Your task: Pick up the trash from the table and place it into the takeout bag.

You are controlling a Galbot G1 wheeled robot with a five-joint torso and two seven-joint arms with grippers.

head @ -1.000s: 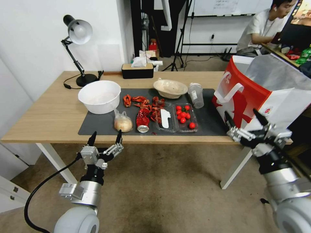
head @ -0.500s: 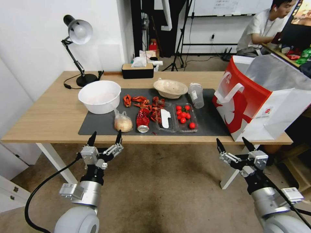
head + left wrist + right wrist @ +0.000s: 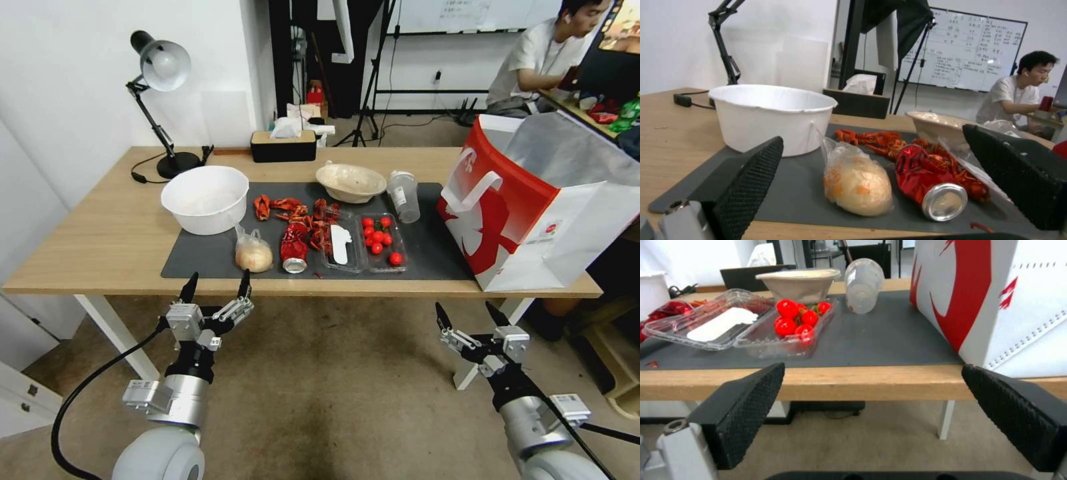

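Note:
On the dark mat of the table (image 3: 100,227) lie a round bun in a clear bag (image 3: 253,254) (image 3: 858,183) and, beside it, a crushed red can (image 3: 293,250) (image 3: 929,180). Farther back stand a shallow beige bowl (image 3: 351,182) (image 3: 798,283) and a clear lidded plastic cup (image 3: 404,195) (image 3: 864,285). The red-and-white takeout bag (image 3: 527,200) (image 3: 996,296) stands open at the table's right end. My left gripper (image 3: 219,277) hangs open just off the front edge, facing the bun. Below the front edge, left of the bag, my right gripper (image 3: 465,308) is open and holds nothing.
A large white bowl (image 3: 205,198) sits left of the bun. A clear tray of cherry tomatoes (image 3: 381,241) and its open lid (image 3: 340,248) lie mid-mat, with red crayfish shells (image 3: 300,210) to the left. A desk lamp (image 3: 160,73) and tissue box (image 3: 283,145) stand at the back.
My right arm has dropped from in front of the takeout bag to below the table's front edge and moved left. The left arm and the table's things have not moved.

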